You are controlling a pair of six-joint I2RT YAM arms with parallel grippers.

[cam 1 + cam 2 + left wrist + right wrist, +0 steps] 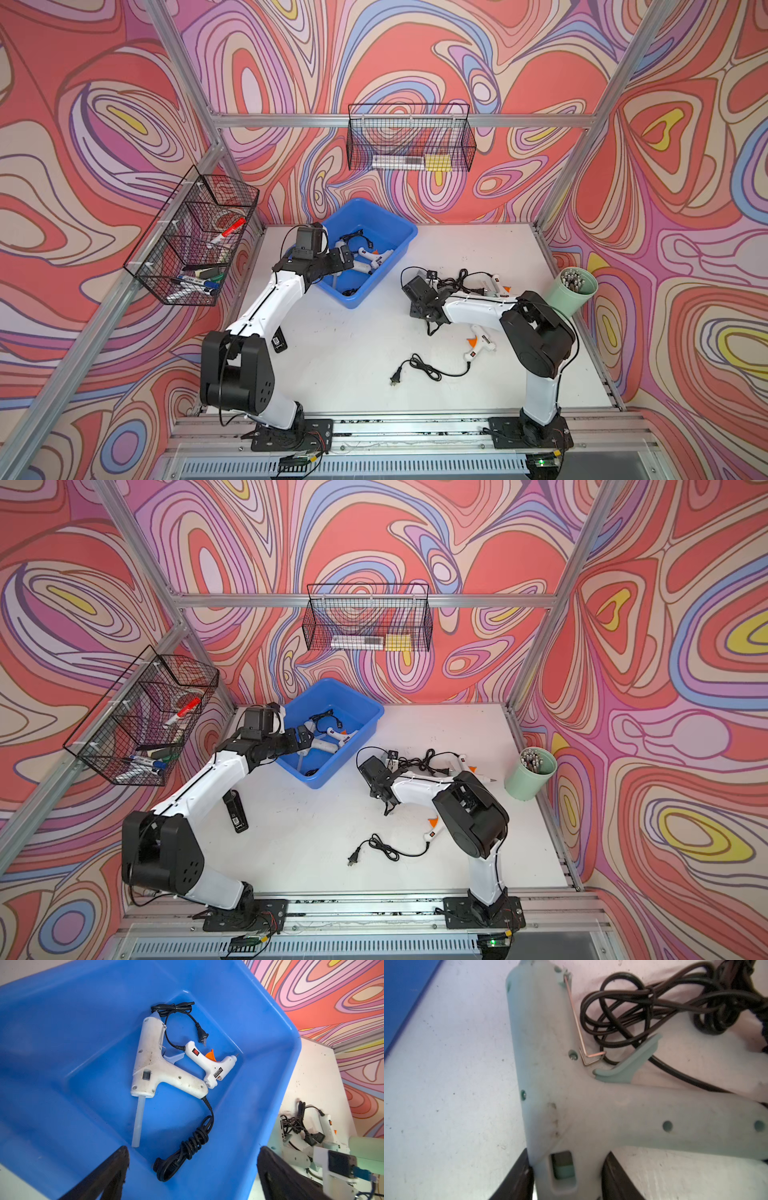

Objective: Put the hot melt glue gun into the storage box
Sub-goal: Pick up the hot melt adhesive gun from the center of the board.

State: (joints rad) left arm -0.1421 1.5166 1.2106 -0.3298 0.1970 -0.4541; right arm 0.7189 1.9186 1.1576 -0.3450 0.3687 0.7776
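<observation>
At right gripper (568,1159), glue gun (560,1084) cropped.

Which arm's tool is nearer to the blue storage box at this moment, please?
Left. The left tool hangs open over the storage box; the right tool is apart from the box, clamped on a glue gun lying on the table.

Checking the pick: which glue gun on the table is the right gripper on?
The large grey-trigger gun, between the right gripper's fingers. Both small orange-trigger guns lie apart from it.
</observation>
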